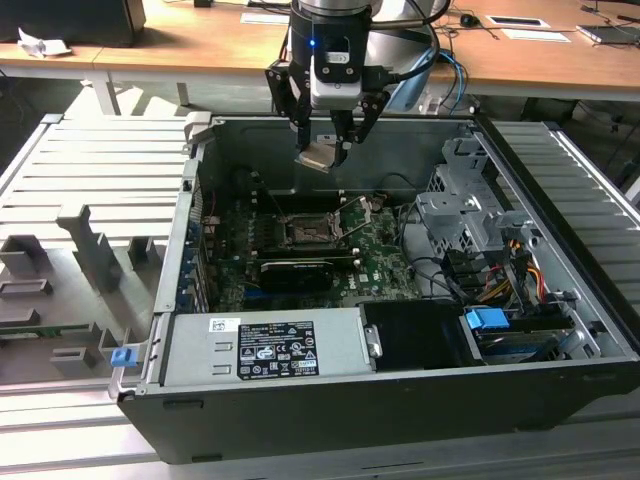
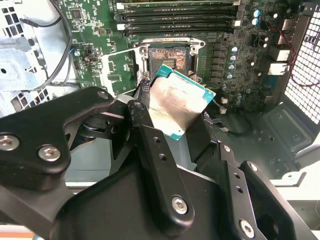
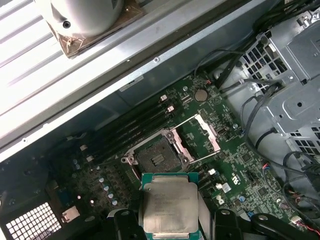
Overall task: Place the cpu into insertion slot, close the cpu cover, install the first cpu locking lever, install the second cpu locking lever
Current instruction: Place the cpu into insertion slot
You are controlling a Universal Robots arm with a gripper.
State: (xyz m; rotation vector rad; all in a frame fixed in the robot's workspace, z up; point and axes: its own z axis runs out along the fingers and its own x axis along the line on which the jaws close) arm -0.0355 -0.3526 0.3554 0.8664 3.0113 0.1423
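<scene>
My gripper hangs above the open computer case, shut on the cpu, a thin square chip with a dull silver face and a green edge. Both wrist views show the cpu clamped at two opposite edges between the black fingers, tilted a little. Below it on the green motherboard lies the insertion slot, a bare square black socket. The cpu cover is swung up and open beside the slot. The chip is well above the socket, touching nothing else.
A long black card lies just in front of the socket, and memory slots run along its far side. A grey power supply fills the case front. A drive cage with cables stands at the exterior view's right.
</scene>
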